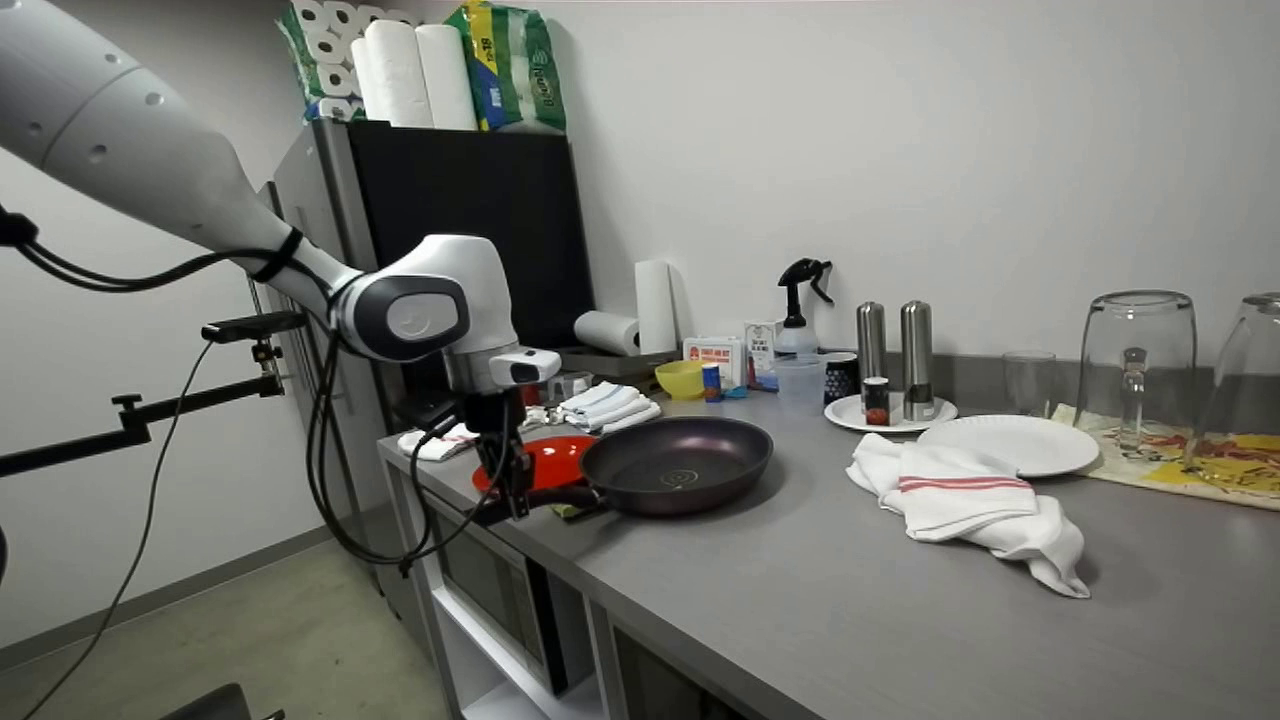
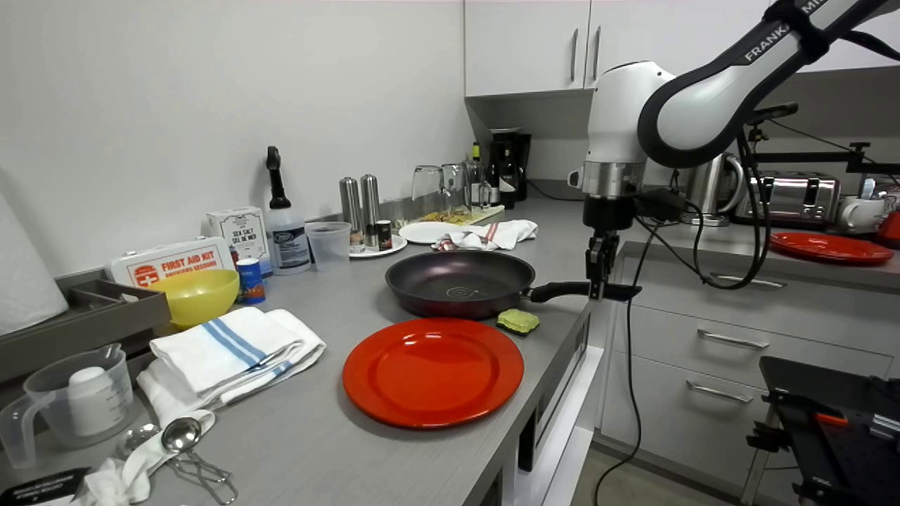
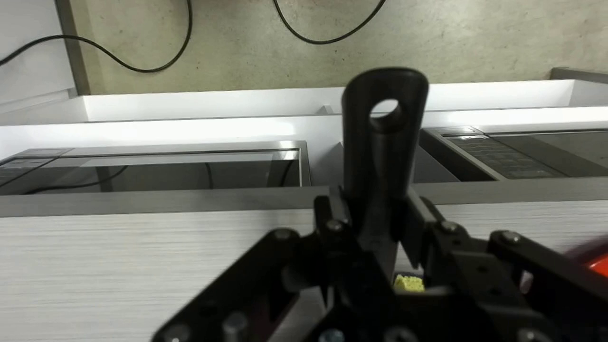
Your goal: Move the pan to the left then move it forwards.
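Rocking a super chunky white arm [image 1: 150, 165] with black trim [image 2: 648, 130], white FRANKA lettering [image 2: 768, 42], silvery wrist collar [image 2: 614, 179], thick black cables [image 1: 115, 286] strapped on, plus a black tool [image 2: 599, 287] studded with shiny round screws [image 3: 511, 236].

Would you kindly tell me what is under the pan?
Gray countertop shows around the pan, with a yellow-green sponge beside it near the handle. Whatever lies directly beneath the pan is covered.

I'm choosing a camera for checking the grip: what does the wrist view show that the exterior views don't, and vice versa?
Only the wrist view: the hole in the handle.
Only the exterior views: the full body of the pan, the yellow bowl and the spray bottle.
Both: the gripper closed on the handle, and at least part of the sponge and red plate.
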You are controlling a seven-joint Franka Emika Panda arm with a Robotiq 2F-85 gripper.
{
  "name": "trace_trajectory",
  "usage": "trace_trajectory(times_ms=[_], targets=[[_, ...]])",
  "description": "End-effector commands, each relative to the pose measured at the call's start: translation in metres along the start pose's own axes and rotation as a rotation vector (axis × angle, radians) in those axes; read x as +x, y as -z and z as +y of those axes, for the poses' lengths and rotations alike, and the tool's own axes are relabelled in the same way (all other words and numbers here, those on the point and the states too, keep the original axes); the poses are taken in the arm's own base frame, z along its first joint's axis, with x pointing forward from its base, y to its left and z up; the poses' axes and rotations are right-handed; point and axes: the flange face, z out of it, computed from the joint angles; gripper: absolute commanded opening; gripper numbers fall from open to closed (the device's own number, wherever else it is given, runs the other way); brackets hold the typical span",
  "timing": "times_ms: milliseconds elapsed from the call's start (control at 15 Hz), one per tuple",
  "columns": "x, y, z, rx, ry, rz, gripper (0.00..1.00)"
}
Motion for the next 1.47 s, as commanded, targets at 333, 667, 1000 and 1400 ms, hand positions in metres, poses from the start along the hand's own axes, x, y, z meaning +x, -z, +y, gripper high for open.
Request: trace_trajectory(times_ms=[333, 667, 1000, 1400], targets=[[0.013, 0.009, 0.002, 0.02, -0.065, 0.068, 0.07], [0.02, 0.001, 0.011, 0.0, -0.068, 0.088, 0.07], [0.028, -0.007, 0.022, -0.017, -0.084, 0.101, 0.08], [0.033, -0.007, 0.028, -0.021, -0.104, 0.103, 0.07]])
